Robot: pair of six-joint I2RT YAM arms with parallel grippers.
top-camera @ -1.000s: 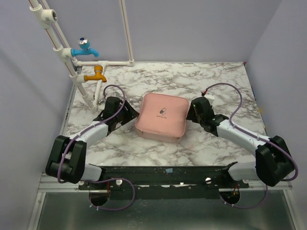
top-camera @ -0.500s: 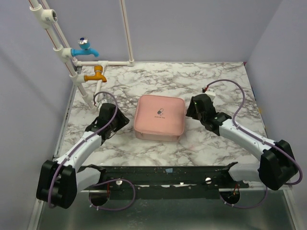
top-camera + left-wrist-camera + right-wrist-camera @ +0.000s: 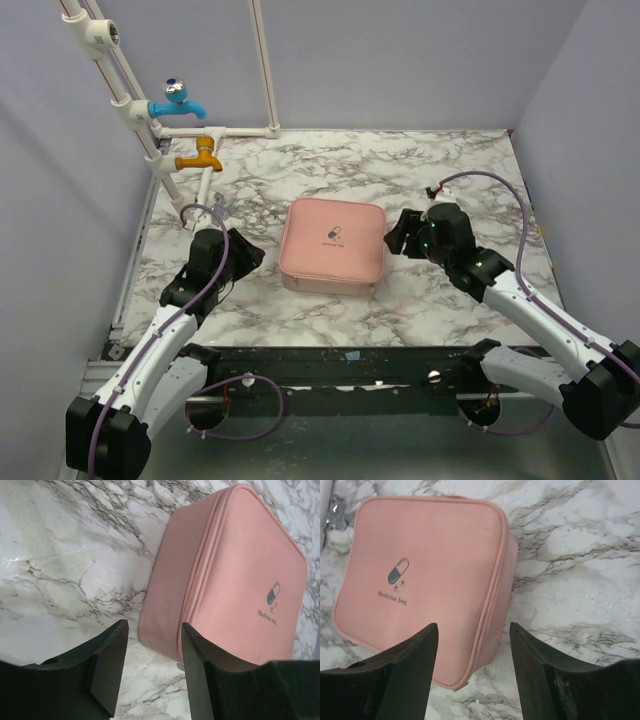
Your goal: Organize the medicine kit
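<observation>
The medicine kit [image 3: 333, 245] is a pale pink zip case, shut, lying flat in the middle of the marble table, pill logo up. It also shows in the left wrist view [image 3: 235, 585] and the right wrist view [image 3: 425, 575]. My left gripper [image 3: 250, 252] is open and empty, just left of the case, a little apart; in its wrist view [image 3: 150, 667] the case's near corner lies between its jaws. My right gripper [image 3: 395, 238] is open and empty at the case's right edge; in its wrist view [image 3: 472, 672] the case's corner sits between the jaws.
White pipes with a blue tap [image 3: 178, 100] and an orange tap [image 3: 198, 156] stand at the back left. Purple-grey walls enclose the table on three sides. A black rail [image 3: 340, 365] runs along the near edge.
Both arms have drawn up from beside the case. The case has turned slightly and now lies squarer on the table.
</observation>
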